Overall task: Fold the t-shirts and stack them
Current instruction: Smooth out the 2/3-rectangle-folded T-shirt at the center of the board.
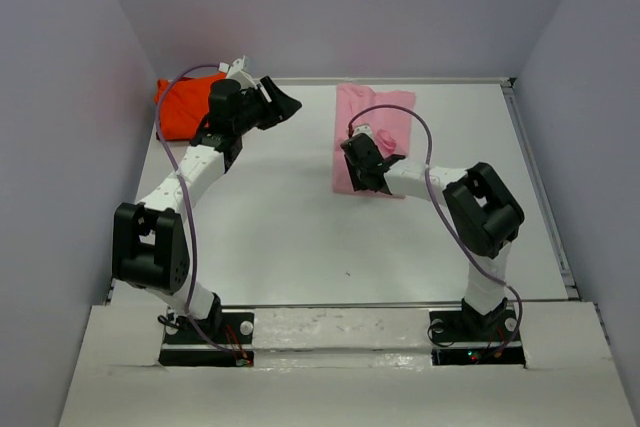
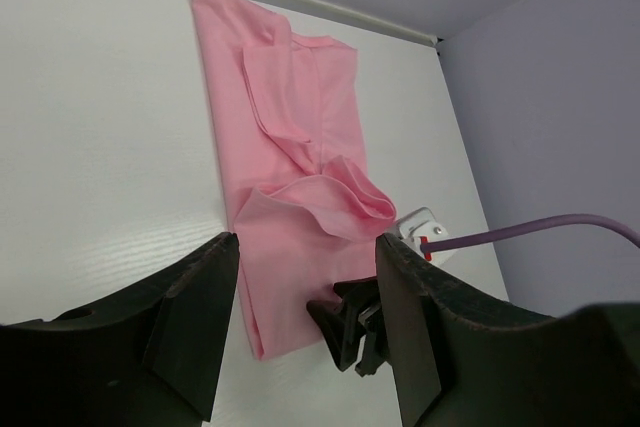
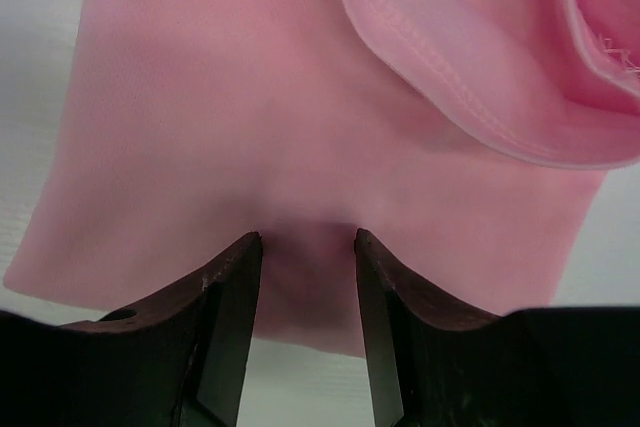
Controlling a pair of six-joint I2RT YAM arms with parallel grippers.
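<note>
The light pink t-shirt (image 1: 375, 112) lies as a long narrow strip at the back middle of the table, with a loose ruffled fold near its middle (image 2: 345, 197). My right gripper (image 1: 362, 179) is open, its tips down on the shirt's near edge (image 3: 250, 97), with pink cloth between the fingers (image 3: 235, 277). It also shows in the left wrist view (image 2: 355, 332). The bright orange-red t-shirt (image 1: 182, 107) lies folded in the back left corner. My left gripper (image 1: 288, 105) is open and empty, raised between the two shirts and facing the pink one (image 2: 290, 117).
The white table (image 1: 300, 237) is walled at the back and both sides by grey panels. A raised rail (image 1: 545, 197) runs along its right edge. Purple cables (image 1: 425, 147) loop above both arms.
</note>
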